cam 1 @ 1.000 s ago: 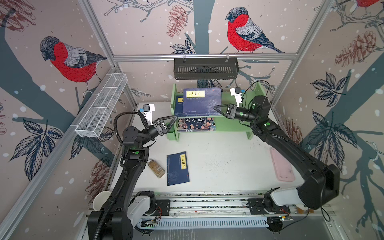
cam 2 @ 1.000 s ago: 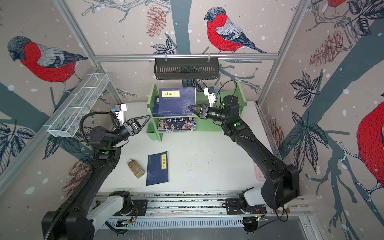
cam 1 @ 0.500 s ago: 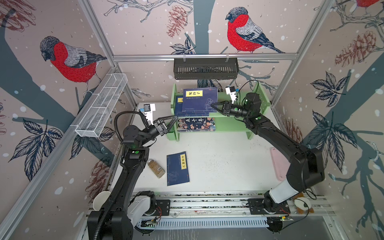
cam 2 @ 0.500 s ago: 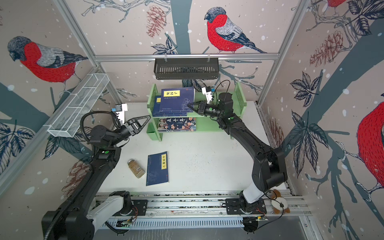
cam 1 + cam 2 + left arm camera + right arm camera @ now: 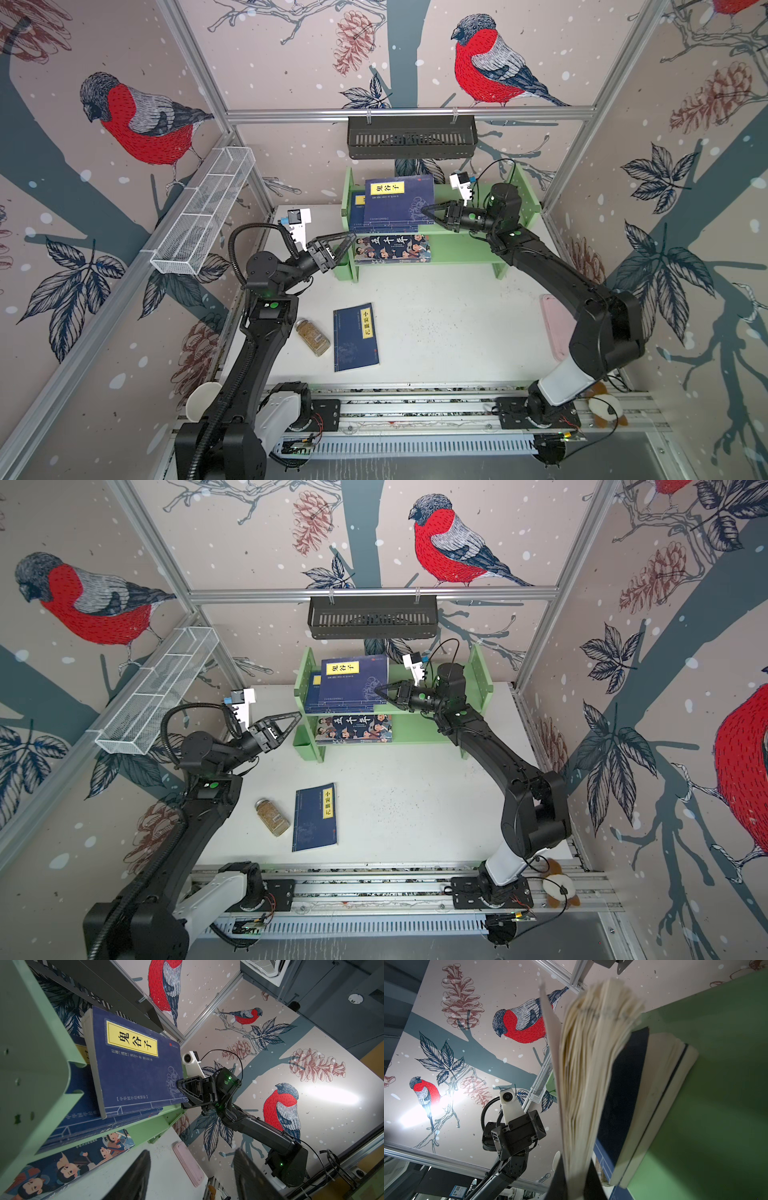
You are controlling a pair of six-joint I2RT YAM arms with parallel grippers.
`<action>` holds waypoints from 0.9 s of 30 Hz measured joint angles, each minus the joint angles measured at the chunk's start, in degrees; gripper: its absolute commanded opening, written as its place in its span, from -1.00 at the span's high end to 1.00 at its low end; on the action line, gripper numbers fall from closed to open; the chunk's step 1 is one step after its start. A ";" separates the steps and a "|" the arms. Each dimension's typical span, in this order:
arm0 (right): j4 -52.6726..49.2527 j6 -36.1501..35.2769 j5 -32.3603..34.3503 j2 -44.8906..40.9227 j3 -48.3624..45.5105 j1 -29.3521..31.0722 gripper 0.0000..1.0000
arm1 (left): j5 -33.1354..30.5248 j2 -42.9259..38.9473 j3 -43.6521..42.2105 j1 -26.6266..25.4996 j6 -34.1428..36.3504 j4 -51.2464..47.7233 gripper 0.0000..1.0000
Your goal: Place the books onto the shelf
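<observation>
R gripper (image 5: pixel 425 209) horiz. on book (image 5: pixel 395 208)

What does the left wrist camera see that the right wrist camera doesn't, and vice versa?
Only the left wrist view: the top navy book's cover with its yellow label, the cartoon-cover book on the lower tier, and a pink flat item. Only the right wrist view: that navy book's fanned pages, the left arm's white camera and the wire basket. Both: the green shelf and the right gripper, shut on the navy book's corner.
</observation>
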 measured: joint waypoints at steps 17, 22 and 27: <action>-4.61 -0.44 1.11 1.27 2.01 0.00 0.33 | -0.04 -0.44 -0.85 0.00 -0.52 0.66 -0.30; -7.30 -1.77 2.51 1.40 2.84 0.00 0.12 | -0.07 -0.63 -0.90 0.00 -0.61 0.66 -0.30; -9.84 -3.50 4.00 1.38 3.48 0.00 -0.21 | -0.20 -0.74 -1.05 0.00 -0.59 0.66 -0.30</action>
